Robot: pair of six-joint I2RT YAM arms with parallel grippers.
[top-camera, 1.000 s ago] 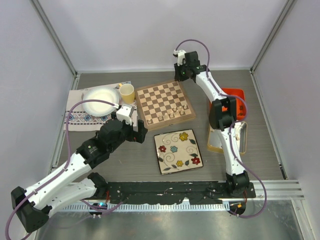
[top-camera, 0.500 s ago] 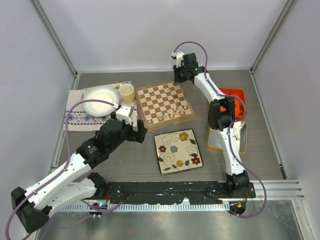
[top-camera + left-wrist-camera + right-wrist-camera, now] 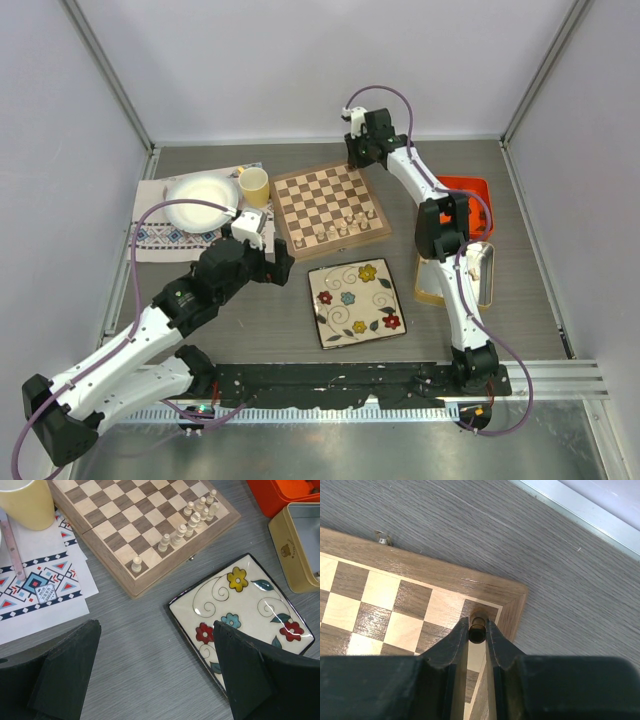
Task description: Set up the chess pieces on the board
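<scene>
The board point(image 3: 330, 205) lies at the table's middle back, with several pale cream pieces point(image 3: 350, 224) along its near edge; they also show in the left wrist view point(image 3: 192, 520). My right gripper point(image 3: 477, 630) is shut on a dark brown piece point(image 3: 478, 627) and holds it over the dark far-right corner square of the board point(image 3: 420, 610); in the top view the gripper point(image 3: 358, 160) sits at that corner. My left gripper point(image 3: 155, 675) is open and empty, above bare table left of the floral plate point(image 3: 245, 615).
A floral plate point(image 3: 355, 302) lies in front of the board. A yellow cup point(image 3: 254, 186), a white plate point(image 3: 200, 200) and a patterned cloth point(image 3: 160, 235) are at the left. An orange box point(image 3: 475, 195) and a tan tin point(image 3: 485, 290) are at the right.
My right gripper is still at the board's far right corner with the dark piece. The left arm has not moved.
</scene>
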